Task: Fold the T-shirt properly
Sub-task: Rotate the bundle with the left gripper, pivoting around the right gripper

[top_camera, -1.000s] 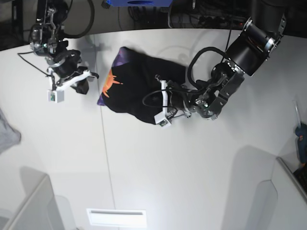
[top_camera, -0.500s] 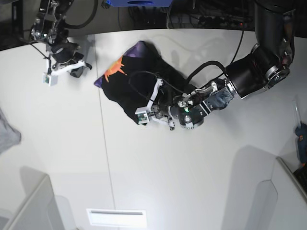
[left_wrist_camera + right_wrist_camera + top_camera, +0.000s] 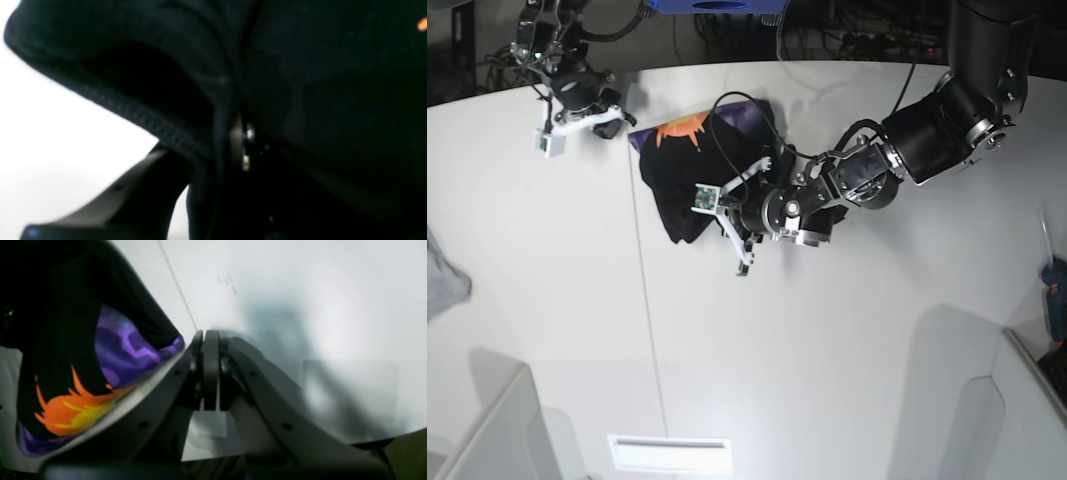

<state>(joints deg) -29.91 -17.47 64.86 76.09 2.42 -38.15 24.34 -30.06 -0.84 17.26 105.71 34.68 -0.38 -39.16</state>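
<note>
The black T-shirt (image 3: pixel 689 178) lies bunched up at the back middle of the white table, its orange-and-purple print (image 3: pixel 683 128) showing along the far edge. My left gripper (image 3: pixel 730 226) reaches in from the right and is shut on a fold at the shirt's near right side. In the left wrist view black cloth (image 3: pixel 300 83) fills the frame, and a stitched hem (image 3: pixel 146 120) runs down between the fingers of the left gripper (image 3: pixel 217 160). My right gripper (image 3: pixel 615 117) hovers just left of the print, shut and empty. The right wrist view shows the right gripper (image 3: pixel 203 340) with its fingers pressed together beside the print (image 3: pixel 83 406).
A small light grey cloth (image 3: pixel 441 282) lies at the table's left edge. A blue-handled tool (image 3: pixel 1055 287) sits at the far right. A seam (image 3: pixel 649 330) runs down the tabletop. Grey bins stand at both lower corners, and a white slot (image 3: pixel 670 455) lies at the bottom.
My left gripper has dragged the shirt leftward and toward the back, bunching it and turning the print to the far edge. The right arm has moved back and slightly right, staying shut.
</note>
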